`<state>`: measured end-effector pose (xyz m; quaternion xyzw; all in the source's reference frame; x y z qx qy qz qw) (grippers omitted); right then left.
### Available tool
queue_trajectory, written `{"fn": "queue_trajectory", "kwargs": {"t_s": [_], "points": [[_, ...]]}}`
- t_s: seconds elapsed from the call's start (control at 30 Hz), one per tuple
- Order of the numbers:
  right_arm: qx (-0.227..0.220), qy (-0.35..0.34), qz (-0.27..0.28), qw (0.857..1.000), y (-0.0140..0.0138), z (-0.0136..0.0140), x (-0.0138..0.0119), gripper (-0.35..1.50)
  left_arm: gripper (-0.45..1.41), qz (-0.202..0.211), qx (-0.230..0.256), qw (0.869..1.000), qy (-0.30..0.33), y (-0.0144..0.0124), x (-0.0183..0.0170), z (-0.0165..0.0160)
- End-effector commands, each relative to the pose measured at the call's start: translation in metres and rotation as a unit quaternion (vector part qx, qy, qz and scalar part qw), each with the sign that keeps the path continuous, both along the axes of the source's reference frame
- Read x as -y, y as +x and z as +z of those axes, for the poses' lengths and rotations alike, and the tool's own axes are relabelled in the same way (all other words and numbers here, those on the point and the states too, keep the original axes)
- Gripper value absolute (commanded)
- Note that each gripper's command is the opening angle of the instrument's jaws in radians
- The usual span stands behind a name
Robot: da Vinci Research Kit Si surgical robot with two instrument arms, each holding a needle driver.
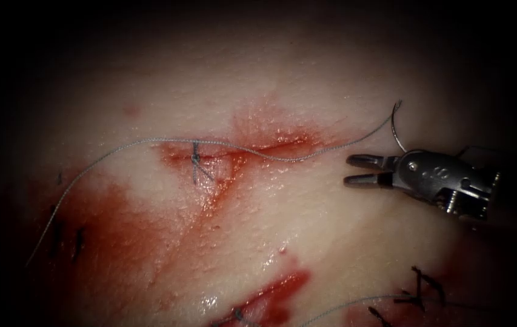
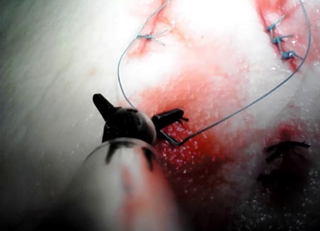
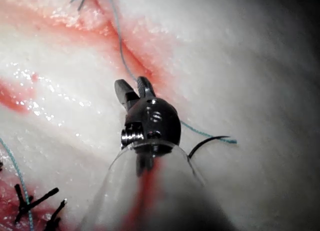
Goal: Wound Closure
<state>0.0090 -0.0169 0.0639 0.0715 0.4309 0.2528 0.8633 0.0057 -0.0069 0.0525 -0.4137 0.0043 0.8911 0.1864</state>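
Note:
The cut (image 1: 252, 147) runs across the tissue (image 1: 306, 72), wet with red fluid, and one knotted stitch (image 1: 196, 159) sits near its left end. The thread (image 1: 119, 145) passes over the cut from the far left to the curved needle (image 1: 396, 128). The needle lies free on the tissue right of the cut, not in it. My right tool (image 1: 348, 170) hovers just below the needle, jaws open and holding nothing. In the right wrist view the right tool (image 3: 130, 82) has the needle (image 3: 207, 141) beside its wrist. My left tool (image 2: 138, 105) has its jaws spread wide over the thread (image 2: 240, 110), gripping nothing.
A second cut (image 1: 273, 293) with red fluid lies toward the front, with another thread (image 1: 343, 306) beside it. Black stitches (image 1: 419, 290) sit at the front right and dark stitches (image 1: 77, 242) at the left. A row of blue knots (image 2: 280, 40) closes another wound.

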Motion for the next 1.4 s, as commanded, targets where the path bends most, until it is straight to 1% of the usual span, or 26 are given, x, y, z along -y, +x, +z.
{"fn": "queue_trajectory", "kwargs": {"t_s": [0.03,0.07,0.1,0.13,0.17,0.23,0.3,0.4,0.47,0.5,0.57,0.6,0.67,0.7,0.77,0.8,0.87,0.97,1.07,1.1,1.13,1.2,1.3,1.4], "points": [[0.004,-0.002,0.002,1.0,0.0003,0.0001,-0.0008,0.2,1.05,-0.009,0.031,0.999,-0.014,-0.0013,-0.0012,0.0001],[0.008,-0.003,0.005,1.0,0.0001,0.0,-0.0008,0.2,1.01,-0.028,0.056,0.998,-0.025,-0.0025,-0.0021,-0.0005],[0.012,-0.005,0.007,1.0,-0.0002,-0.0001,-0.0009,0.2,1.01,-0.04,0.071,0.996,-0.03,-0.0036,-0.0027,-0.0008],[0.016,-0.006,0.01,1.0,-0.0006,-0.0004,-0.0009,0.2,1.01,-0.048,0.081,0.995,-0.031,-0.0048,-0.0032,-0.001],[0.018,-0.006,0.012,1.0,-0.0008,-0.0005,-0.0009,0.2,1.01,-0.053,0.086,0.994,-0.028,-0.0067,-0.0038,-0.0012],[0.028,-0.006,0.019,0.999,-0.0016,-0.001,-0.0011,0.2,1.01,-0.056,0.081,0.995,-0.026,-0.0095,-0.0043,-0.0011],[0.034,-0.005,0.027,0.999,-0.0023,-0.0015,-0.0012,0.2,1.01,-0.063,0.081,0.994,-0.026,-0.0134,-0.0049,-0.0006],[0.038,-0.006,0.043,0.998,-0.0033,-0.0024,-0.0015,0.35,1.01,-0.066,0.083,0.994,-0.038,-0.019,-0.0055,0.0008],[0.042,-0.005,0.05,0.998,-0.0039,-0.0029,-0.0016,0.62,1.0,-0.064,0.076,0.994,-0.054,-0.0228,-0.0058,0.0019],[0.044,-0.005,0.052,0.998,-0.0041,-0.0032,-0.0016,0.66,0.98,-0.059,0.076,0.994,-0.06,-0.0244,-0.0059,0.0024],[0.049,-0.004,0.058,0.997,-0.0047,-0.0037,-0.0016,0.69,0.96,-0.049,0.079,0.993,-0.066,-0.0275,-0.0063,0.0034],[0.051,-0.004,0.06,0.997,-0.0049,-0.0039,-0.0015,0.69,0.96,-0.04,0.083,0.993,-0.068,-0.0295,-0.0065,0.0041],[0.057,-0.003,0.065,0.996,-0.0054,-0.0044,-0.0012,0.69,0.95,-0.027,0.081,0.994,-0.071,-0.0324,-0.007,0.0051],[0.059,-0.003,0.066,0.996,-0.0057,-0.0045,-0.0012,0.69,0.95,-0.02,0.077,0.994,-0.071,-0.0342,-0.0073,0.0058],[0.064,-0.004,0.071,0.995,-0.0063,-0.0048,-0.001,0.69,0.93,-0.006,0.066,0.995,-0.079,-0.0367,-0.008,0.0068],[0.066,-0.004,0.073,0.995,-0.0066,-0.0049,-0.0009,0.69,0.86,0.004,0.056,0.995,-0.083,-0.0381,-0.0084,0.0076],[0.072,-0.004,0.077,0.994,-0.0071,-0.005,-0.0009,0.62,0.83,0.015,0.046,0.995,-0.086,-0.0402,-0.0091,0.0088],[0.08,-0.005,0.086,0.993,-0.0074,-0.0047,-0.001,0.66,0.78,0.031,0.05,0.995,-0.081,-0.0431,-0.0103,0.011],[0.08,-0.006,0.085,0.993,-0.0075,-0.0047,-0.001,0.64,0.74,0.04,0.052,0.994,-0.085,-0.0459,-0.0117,0.0133],[0.08,-0.006,0.085,0.993,-0.0078,-0.0047,-0.0009,0.62,0.69,0.051,0.052,0.993,-0.093,-0.0478,-0.0129,0.015],[0.081,-0.007,0.085,0.993,-0.0079,-0.0047,-0.0009,0.62,0.66,0.056,0.053,0.992,-0.098,-0.0486,-0.0134,0.0158],[0.083,-0.008,0.086,0.993,-0.0082,-0.0048,-0.0009,0.62,0.66,0.067,0.051,0.991,-0.105,-0.0506,-0.0142,0.0176],[0.087,-0.008,0.09,0.992,-0.0086,-0.0049,-0.0008,0.62,0.66,0.094,0.042,0.989,-0.108,-0.053,-0.0146,0.0202],[0.089,-0.009,0.091,0.992,-0.0091,-0.005,-0.0007,0.62,0.66,0.125,0.031,0.987,-0.098,-0.0549,-0.0143,0.0227]]}}
